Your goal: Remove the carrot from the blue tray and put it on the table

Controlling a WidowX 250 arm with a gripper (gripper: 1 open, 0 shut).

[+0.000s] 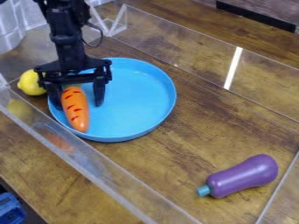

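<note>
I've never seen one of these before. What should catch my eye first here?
The bright blue tray at the left of the wooden table, with an orange carrot lying in it. The black gripper hangs open straddling the carrot's top. A purple eggplant lies alone at lower right.

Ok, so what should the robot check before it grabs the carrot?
1. Jaws open wide: ok, the gripper stands open.
2. Jaws on both sides of the carrot: ok, they straddle its upper end.
3. Carrot lying in the blue tray: ok, near the left rim.
4. Low enough to pinch: cannot tell from this one view.
5. Lemon out of the way: ok, it sits outside the tray.
6. Bare table to put it down on: ok, away from the eggplant.
</note>
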